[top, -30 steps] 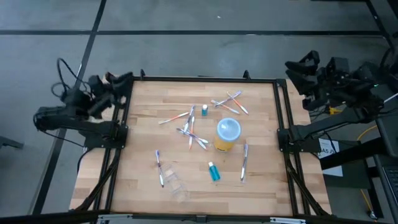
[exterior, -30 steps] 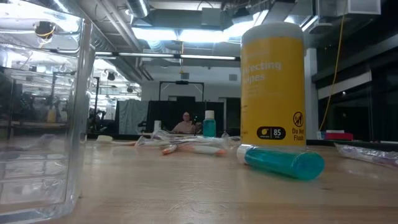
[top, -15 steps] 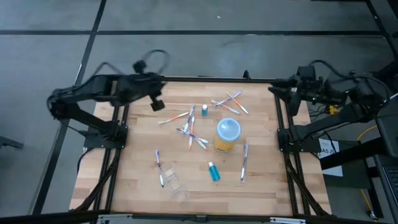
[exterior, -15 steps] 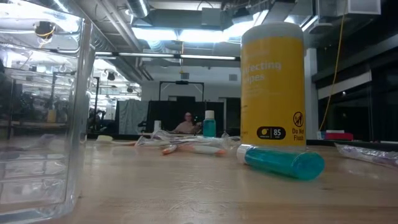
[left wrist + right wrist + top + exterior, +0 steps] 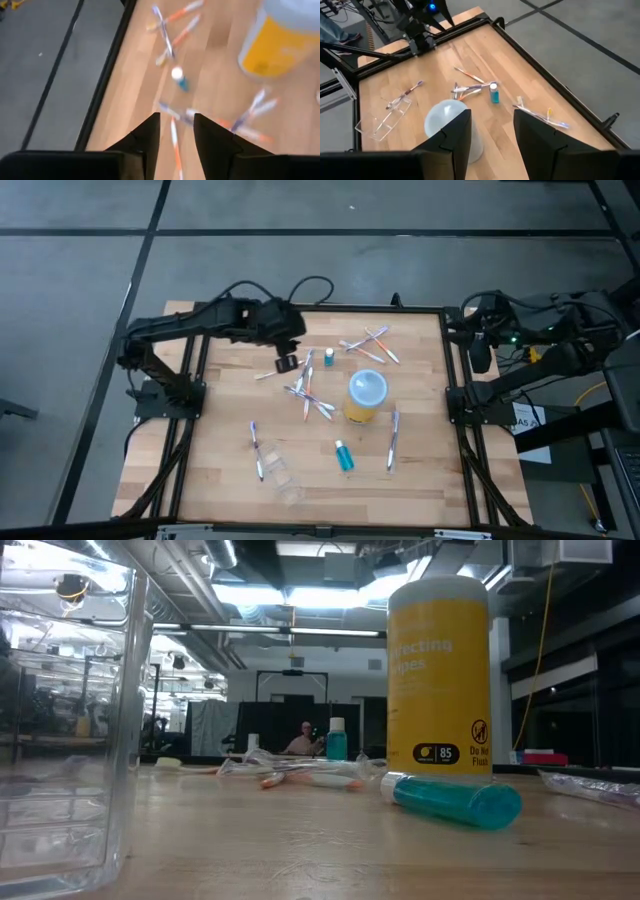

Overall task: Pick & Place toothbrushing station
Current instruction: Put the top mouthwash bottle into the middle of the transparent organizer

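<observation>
High view showed the left gripper [image 5: 287, 363] out over the table's [image 5: 420, 470] far left part, just beside an orange-tipped brush [image 5: 280, 369] and holding nothing; its wrist view showed the fingers [image 5: 145, 137] parted by a narrow gap with a brush on the wood between them. The right gripper [image 5: 478, 355] hung at the table's right rail, off the wood, its fingers [image 5: 455, 130] likewise a modest way apart and empty.

The station lay scattered: a crossed heap of brushes [image 5: 310, 395] at centre, another bunch [image 5: 370, 345] near the far edge, single brushes at [image 5: 392, 438] and [image 5: 256, 448], a teal tube [image 5: 344, 456] lying near the front, a smaller one [image 5: 328, 358] upright by the heap, the yellow tub of wipes at the middle, and a clear plastic box near the front left.

The brushes looked light, thin and stiff; lying flat, they would probably need a pinch across the handle's middle, fingers almost touching the wood. Those in the heap overlapped, so lifting one could drag others. The tubes seemed smooth and likely to roll. The box appeared rigid and slippery, best taken by an edge. The tub was the bulkiest piece, possibly too wide for these jaws.

Bare wood lay open along the front and left; black rails fenced the sides.
</observation>
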You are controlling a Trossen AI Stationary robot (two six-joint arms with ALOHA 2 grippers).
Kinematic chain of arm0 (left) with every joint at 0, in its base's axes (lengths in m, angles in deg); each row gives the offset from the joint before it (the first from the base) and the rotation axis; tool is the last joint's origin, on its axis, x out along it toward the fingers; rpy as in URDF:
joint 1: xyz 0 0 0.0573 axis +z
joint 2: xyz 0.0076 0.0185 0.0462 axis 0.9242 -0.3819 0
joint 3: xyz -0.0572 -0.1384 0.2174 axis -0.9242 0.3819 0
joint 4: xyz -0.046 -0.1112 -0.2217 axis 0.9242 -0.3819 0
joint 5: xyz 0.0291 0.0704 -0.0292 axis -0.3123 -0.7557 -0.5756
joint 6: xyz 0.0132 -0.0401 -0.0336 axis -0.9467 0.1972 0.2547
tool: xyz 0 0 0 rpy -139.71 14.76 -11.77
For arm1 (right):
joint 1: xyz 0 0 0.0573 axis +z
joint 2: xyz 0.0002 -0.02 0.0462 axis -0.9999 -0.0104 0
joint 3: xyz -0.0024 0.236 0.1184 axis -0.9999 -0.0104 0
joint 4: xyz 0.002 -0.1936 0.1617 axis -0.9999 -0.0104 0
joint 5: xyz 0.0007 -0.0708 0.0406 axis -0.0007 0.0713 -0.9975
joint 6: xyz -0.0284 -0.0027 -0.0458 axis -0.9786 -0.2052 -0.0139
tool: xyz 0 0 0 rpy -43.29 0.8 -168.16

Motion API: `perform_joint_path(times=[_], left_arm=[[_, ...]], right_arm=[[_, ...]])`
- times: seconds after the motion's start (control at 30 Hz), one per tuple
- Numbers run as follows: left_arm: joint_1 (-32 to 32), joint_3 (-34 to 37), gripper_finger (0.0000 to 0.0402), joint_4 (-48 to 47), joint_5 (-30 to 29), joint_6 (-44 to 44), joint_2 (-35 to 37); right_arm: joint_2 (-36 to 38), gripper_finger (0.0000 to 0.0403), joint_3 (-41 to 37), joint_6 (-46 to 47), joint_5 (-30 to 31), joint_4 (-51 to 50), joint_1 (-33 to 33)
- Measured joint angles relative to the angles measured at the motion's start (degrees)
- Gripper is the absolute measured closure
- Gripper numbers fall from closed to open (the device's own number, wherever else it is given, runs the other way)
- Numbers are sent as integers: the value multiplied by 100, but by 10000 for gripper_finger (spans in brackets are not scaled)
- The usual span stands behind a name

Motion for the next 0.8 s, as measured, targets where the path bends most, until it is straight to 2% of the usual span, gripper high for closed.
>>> perform_joint_path(times=[0.17,0.3,0.5,0.67,0.8], left_arm=[[72,-6,248,363,12,-191,-350],[-44,0,231,290,4,-919,-811],[-140,2,228,295,491,-1948,-1455],[220,0,228,526,1116,-2473,-1850],[864,0,228,535,2158,-1868,-2084]], right_arm=[[4,252,2,0,-129,-314,0],[-7,252,-89,-69,-200,-553,0],[-5,252,-322,-464,-562,-548,2],[43,252,-506,-826,-647,-548,2],[39,252,-557,-928,-742,-547,0]])
